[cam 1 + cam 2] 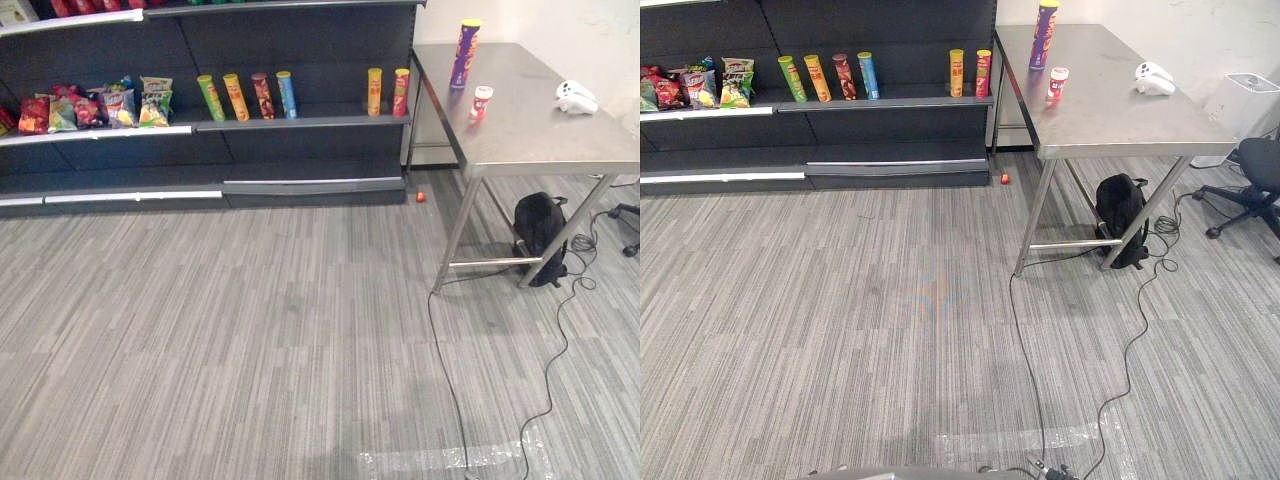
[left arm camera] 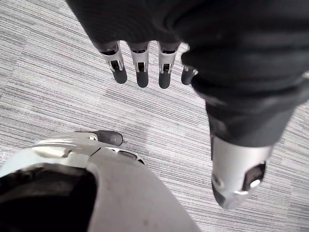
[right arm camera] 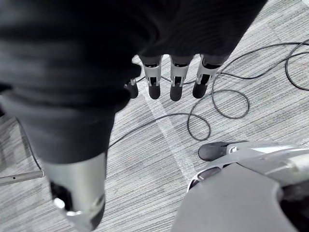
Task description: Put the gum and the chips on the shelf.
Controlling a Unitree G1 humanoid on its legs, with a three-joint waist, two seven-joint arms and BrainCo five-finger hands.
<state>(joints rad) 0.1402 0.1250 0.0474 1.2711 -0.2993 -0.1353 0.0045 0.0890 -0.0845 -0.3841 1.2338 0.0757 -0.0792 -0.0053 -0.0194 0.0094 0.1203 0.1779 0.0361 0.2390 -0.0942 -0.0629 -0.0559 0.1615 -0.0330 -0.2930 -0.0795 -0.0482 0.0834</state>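
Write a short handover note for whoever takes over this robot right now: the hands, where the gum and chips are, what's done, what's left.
Hands: the left hand and the right hand hang down, both open and empty.
Things: the purple chips can stands upright on the steel table near its far edge. The gum bottle stands just in front of it, not touching.
Done: nothing; neither is on the shelf yet.
Left: walk to the table, pick up both, and set them on the shelf, probably beside the cans lined up there.
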